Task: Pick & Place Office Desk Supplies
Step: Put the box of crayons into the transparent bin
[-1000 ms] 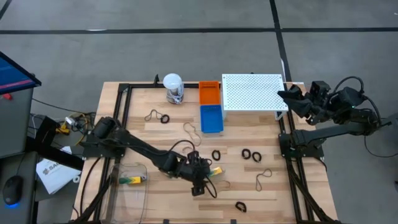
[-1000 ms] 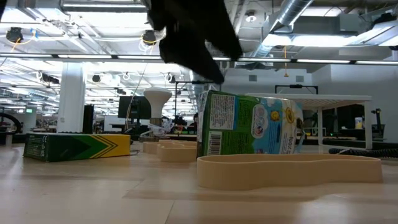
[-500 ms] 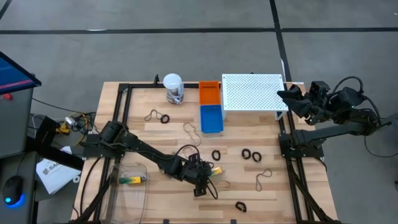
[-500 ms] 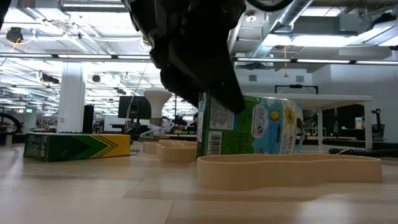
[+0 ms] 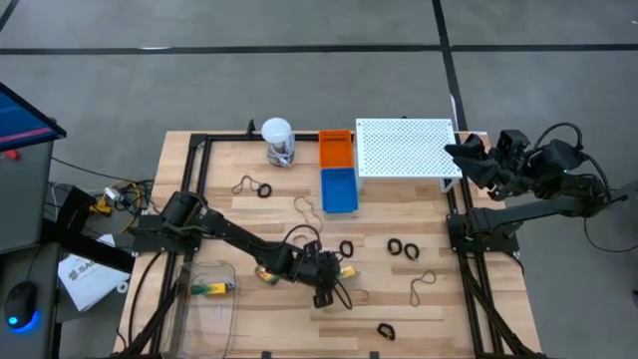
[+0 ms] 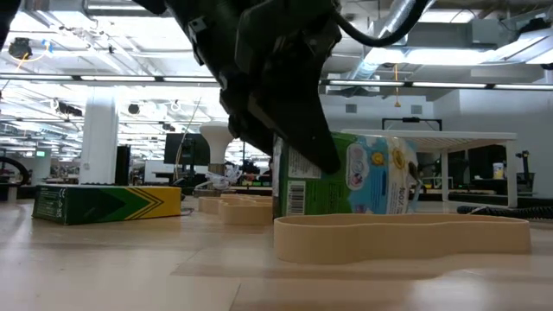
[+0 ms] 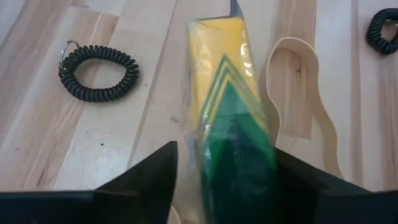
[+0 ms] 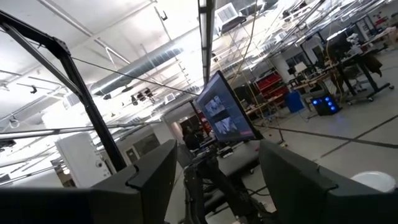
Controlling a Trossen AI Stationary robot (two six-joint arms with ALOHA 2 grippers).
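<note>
Small cardboard crayon box (image 7: pixel 229 118): yellow with green chevron stripes. Second crayon box (image 5: pixel 211 288), lower left: yellow and green. Coiled ring clip (image 7: pixel 98 71): black. Thin rubber-band loop (image 7: pixel 305 106): tan. Slatted wooden worktop (image 5: pixel 249 209): pale.

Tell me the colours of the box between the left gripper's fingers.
Yellow with green chevrons, seen best in the left wrist view: crayon box, left gripper.
</note>
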